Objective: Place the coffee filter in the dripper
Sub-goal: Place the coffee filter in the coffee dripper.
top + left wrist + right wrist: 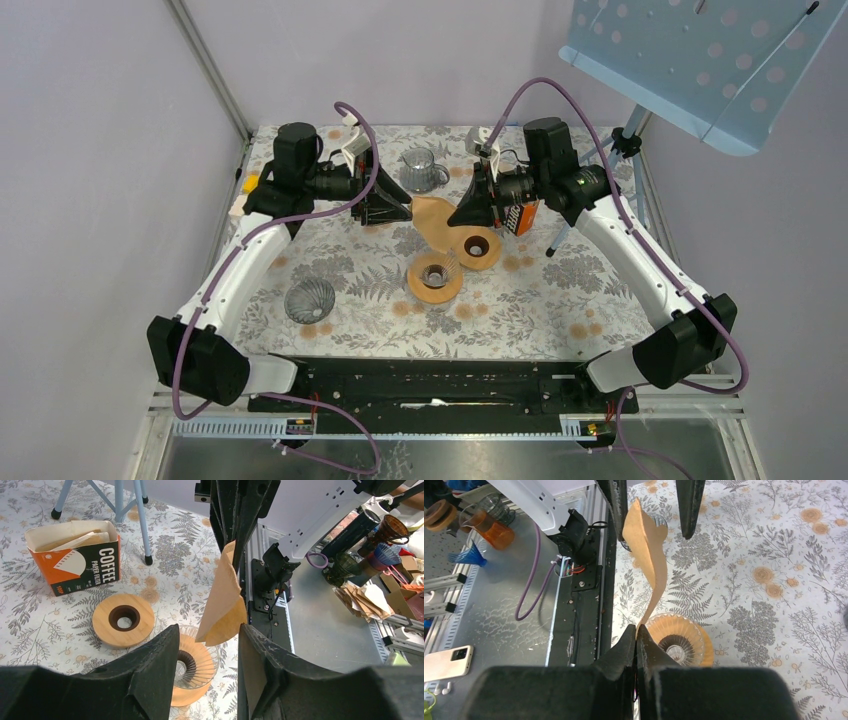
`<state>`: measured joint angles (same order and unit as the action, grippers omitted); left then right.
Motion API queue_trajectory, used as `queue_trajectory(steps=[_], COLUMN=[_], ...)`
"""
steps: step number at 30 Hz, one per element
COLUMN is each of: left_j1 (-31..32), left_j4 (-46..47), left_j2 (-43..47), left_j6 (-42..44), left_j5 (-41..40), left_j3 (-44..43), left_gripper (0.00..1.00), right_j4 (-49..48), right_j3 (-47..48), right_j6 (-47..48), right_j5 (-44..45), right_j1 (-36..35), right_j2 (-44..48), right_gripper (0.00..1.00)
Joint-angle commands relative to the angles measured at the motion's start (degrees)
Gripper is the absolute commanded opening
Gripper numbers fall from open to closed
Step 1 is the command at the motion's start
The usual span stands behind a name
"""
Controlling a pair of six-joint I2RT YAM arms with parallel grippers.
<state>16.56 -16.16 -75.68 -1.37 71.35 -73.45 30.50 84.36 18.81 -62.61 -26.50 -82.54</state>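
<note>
A brown paper coffee filter hangs in the air between my two grippers. My right gripper is shut on one edge of the filter. At the filter's other end my left gripper stands open, its two fingers either side of the filter, the right finger close against it. The dripper, a ribbed glass cone in a wooden collar, stands on the table just below the filter. The dripper also shows under the left fingers and beside the right fingers.
A loose wooden ring lies beside the dripper. An orange coffee-filter box stands behind it, with a blue tripod leg nearby. A glass server stands at the back, and a second glass cone at the front left.
</note>
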Motion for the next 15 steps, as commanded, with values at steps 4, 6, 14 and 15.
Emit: queue_trajectory(steps=[4, 6, 14, 15], left_j1=[0.2, 0.2, 0.1, 0.1], left_j4=[3.9, 4.1, 4.5, 4.6], left_j2=[0.0, 0.0, 0.0, 0.0], left_j6=[0.9, 0.9, 0.9, 1.6], left_j5=[3.7, 4.0, 4.4, 4.4], left_j3=[0.1, 0.1, -0.5, -0.5], left_gripper=[0.45, 0.44, 0.45, 0.45], right_j4=[0.3, 1.6, 4.7, 4.8], right_j3=[1.2, 1.4, 1.8, 1.8], right_j6=[1.6, 3.1, 6.9, 7.1], right_j5=[-4.1, -4.0, -5.0, -5.3], right_j1=[0.3, 0.3, 0.3, 0.3], right_j2=[1.3, 1.1, 0.7, 0.7], right_gripper=[0.00, 0.00, 0.00, 0.00])
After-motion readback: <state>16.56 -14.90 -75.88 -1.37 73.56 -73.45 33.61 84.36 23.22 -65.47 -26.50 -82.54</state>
